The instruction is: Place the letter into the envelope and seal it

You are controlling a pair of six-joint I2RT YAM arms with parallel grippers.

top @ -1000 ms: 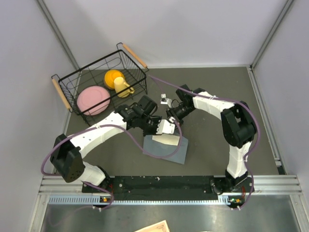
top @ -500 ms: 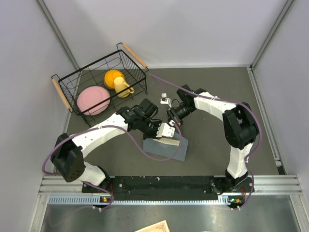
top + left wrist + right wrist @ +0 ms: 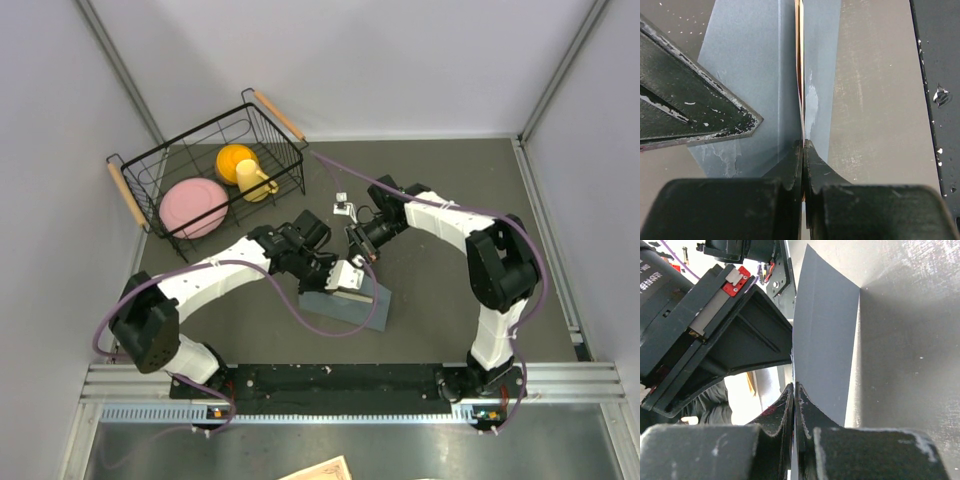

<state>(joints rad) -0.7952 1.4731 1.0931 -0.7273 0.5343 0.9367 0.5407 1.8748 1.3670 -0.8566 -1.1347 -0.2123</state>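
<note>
Near centre: notes envelope (image 3: 345, 310) held up off the table, tilted, opening toward far side. Just beyond: reads left gripper (image 3: 803, 150) as pinched tight on letter (image 3: 800, 50), held edge-on, long axis in line with the grip, blue-grey paper on both sides, so partly inside. Farther: reads right gripper (image 3: 795, 390) as clamped on envelope's far edge; flap or wall, cannot tell. Judges left arm the driver, pocket straight ahead. Against a second ago: sees far less cream outside, left gripper closer to envelope.
</note>
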